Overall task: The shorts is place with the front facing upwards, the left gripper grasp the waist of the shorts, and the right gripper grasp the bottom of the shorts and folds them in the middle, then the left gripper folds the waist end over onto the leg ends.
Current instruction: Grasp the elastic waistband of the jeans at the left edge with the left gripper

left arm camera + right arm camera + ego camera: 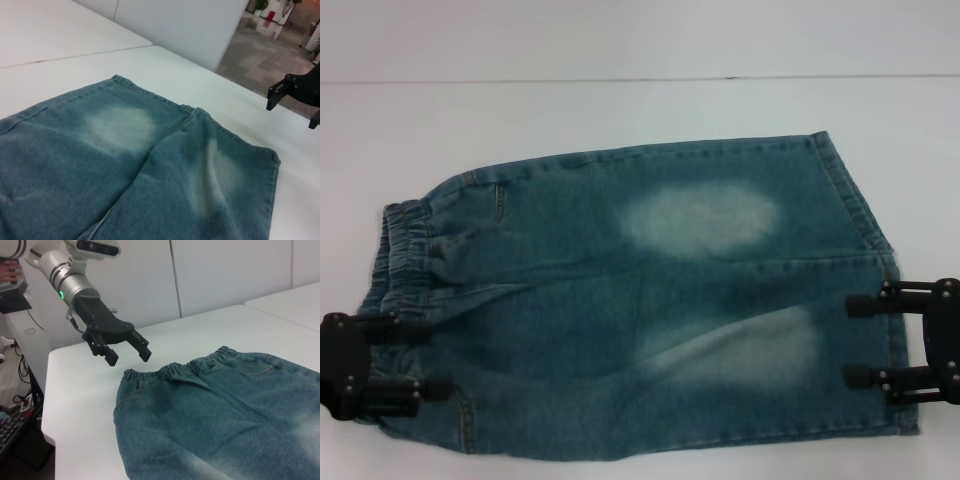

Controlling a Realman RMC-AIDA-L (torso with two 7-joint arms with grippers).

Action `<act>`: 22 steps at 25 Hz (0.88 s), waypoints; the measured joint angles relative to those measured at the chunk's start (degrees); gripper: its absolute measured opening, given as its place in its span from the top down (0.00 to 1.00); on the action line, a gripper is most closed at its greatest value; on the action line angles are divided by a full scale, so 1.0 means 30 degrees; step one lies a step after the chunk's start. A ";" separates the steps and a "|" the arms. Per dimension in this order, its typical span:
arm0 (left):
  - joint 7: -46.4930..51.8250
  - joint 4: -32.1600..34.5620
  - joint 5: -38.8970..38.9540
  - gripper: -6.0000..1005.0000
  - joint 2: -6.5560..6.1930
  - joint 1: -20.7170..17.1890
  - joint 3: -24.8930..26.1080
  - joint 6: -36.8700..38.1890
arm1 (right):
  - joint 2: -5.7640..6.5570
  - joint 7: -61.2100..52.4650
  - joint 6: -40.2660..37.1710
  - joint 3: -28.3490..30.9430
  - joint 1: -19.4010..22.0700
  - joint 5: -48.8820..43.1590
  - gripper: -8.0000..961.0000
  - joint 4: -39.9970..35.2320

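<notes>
Blue denim shorts [620,300] lie flat on the white table [620,110], with pale faded patches on both legs. The elastic waist [405,250] is at the left and the leg ends [865,215] at the right. My left gripper [425,358] is open at the near part of the waist, its fingers pointing in over the cloth. The right wrist view shows this left gripper [127,352] hovering just above the waistband [170,371], holding nothing. Over the near leg's hem my right gripper [848,341] stands open and empty. The left wrist view has the right gripper [292,114] raised beyond the leg ends [200,112].
A seam [620,80] crosses the table behind the shorts. The table's side edge drops to a tiled floor [260,65] past the leg ends. Past the waist-side edge stands a low desk with a keyboard [10,427].
</notes>
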State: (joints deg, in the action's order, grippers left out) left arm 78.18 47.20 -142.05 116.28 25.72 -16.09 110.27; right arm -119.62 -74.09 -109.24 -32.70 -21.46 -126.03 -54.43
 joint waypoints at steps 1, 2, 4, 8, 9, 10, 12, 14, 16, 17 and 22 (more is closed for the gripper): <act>0.0001 -0.0001 -0.0037 0.16 0.0000 -0.0003 -0.0019 -0.0030 | 0.0001 -0.0001 -0.0002 0.0001 -0.0006 0.0001 0.15 0.0007; 0.0006 0.0000 -0.0064 0.16 0.0000 -0.0005 -0.0044 -0.0048 | 0.0001 0.0000 -0.0004 0.0000 -0.0012 0.0000 0.15 0.0009; 0.0036 -0.0001 -0.0097 0.16 0.0000 -0.0008 -0.0095 -0.0075 | 0.0001 -0.0001 -0.0018 0.0000 -0.0029 0.0000 0.15 0.0009; 0.0069 -0.0024 -0.0117 0.16 0.0002 -0.0018 -0.0099 -0.0124 | 0.0001 0.0000 -0.0052 0.0000 -0.0054 0.0001 0.15 0.0009; 0.0070 -0.0026 -0.0117 0.16 0.0008 -0.0019 -0.0078 -0.0127 | 0.0001 0.0000 -0.0058 0.0000 -0.0053 0.0000 0.15 0.0009; 0.0073 -0.0028 -0.0117 0.16 0.0016 -0.0018 -0.0064 -0.0136 | 0.0000 -0.0001 -0.0057 0.0001 -0.0051 0.0001 0.15 0.0010; 0.0148 -0.0024 -0.0119 0.16 0.0027 -0.0019 -0.0026 -0.0276 | 0.0001 0.0000 -0.0054 0.0001 -0.0039 0.0001 0.15 0.0010; 0.0226 0.0013 -0.0128 0.16 0.0027 -0.0019 -0.0025 -0.0332 | 0.0001 -0.0001 -0.0055 0.0012 -0.0011 0.0001 0.15 0.0009; 0.0495 0.0231 -0.0180 0.16 0.0021 -0.0013 -0.0026 -0.0364 | 0.0001 0.0000 -0.0060 0.0059 -0.0002 0.0000 0.15 0.0010; 0.0693 0.0467 -0.0205 0.16 0.0016 -0.0010 -0.0015 -0.0394 | 0.0001 0.0000 -0.0060 0.0077 0.0001 0.0000 0.15 0.0010; 0.2396 0.2286 -0.0504 0.16 0.0069 -0.0068 -0.0115 -0.0892 | 0.0001 0.0000 0.0052 0.0125 0.0019 -0.0001 0.14 0.0010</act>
State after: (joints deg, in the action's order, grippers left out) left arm 85.36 54.05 -143.56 116.49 25.51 -16.44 107.60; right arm -119.62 -74.09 -109.08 -32.32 -21.40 -126.04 -54.40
